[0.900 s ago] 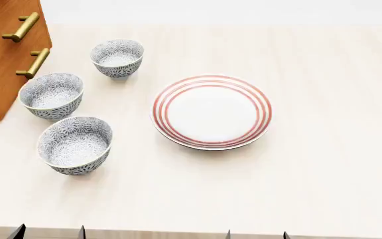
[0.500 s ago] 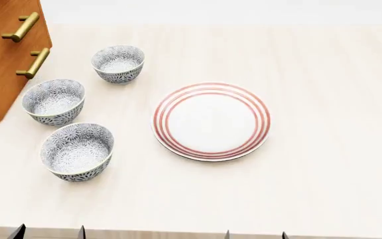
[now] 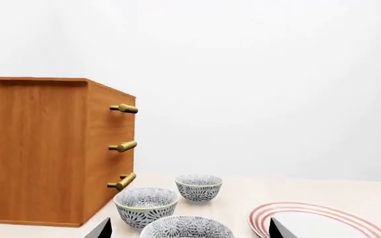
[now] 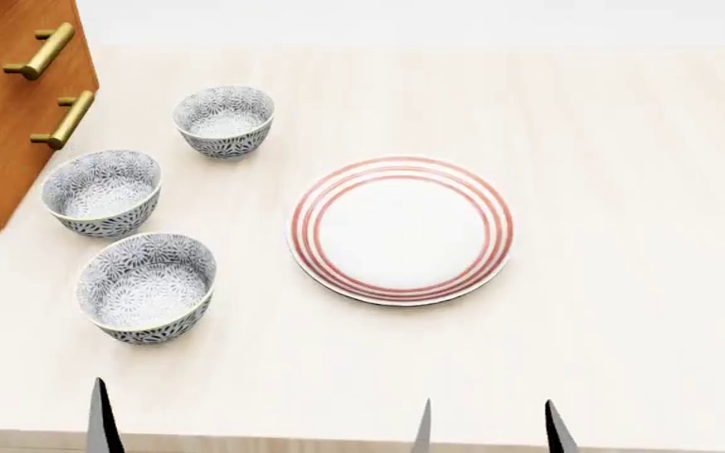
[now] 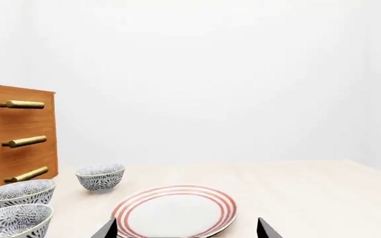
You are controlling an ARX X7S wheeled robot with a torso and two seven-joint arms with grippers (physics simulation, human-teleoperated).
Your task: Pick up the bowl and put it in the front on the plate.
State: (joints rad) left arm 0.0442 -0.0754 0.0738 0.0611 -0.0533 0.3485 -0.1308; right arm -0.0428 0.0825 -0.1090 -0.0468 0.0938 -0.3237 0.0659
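Observation:
Three flower-patterned bowls stand in a row at the left of the table. The front bowl [image 4: 146, 286] [image 3: 187, 227] [image 5: 12, 220] is nearest me, the middle bowl [image 4: 102, 192] sits behind it, and the far bowl [image 4: 224, 120] is at the back. To their right lies the red-ringed plate [image 4: 400, 229] [image 5: 174, 210] [image 3: 323, 220], with nothing on it. My left gripper [image 4: 31, 425] [image 3: 189, 230] is open at the table's near edge, short of the front bowl. My right gripper [image 4: 489, 429] [image 5: 187, 232] is open, short of the plate. Both hold nothing.
A wooden drawer cabinet [image 4: 10, 94] [image 3: 45, 148] with brass handles [image 4: 63, 119] stands at the back left, close beside the middle bowl. The pale table [image 4: 615, 142] stretches to the right of the plate.
Both grippers' fingertips have risen further into the bottom of the head view, and the left pair has shifted left. Early on, the bowls and plate shifted a little. Bowls and plate have not moved on the table since.

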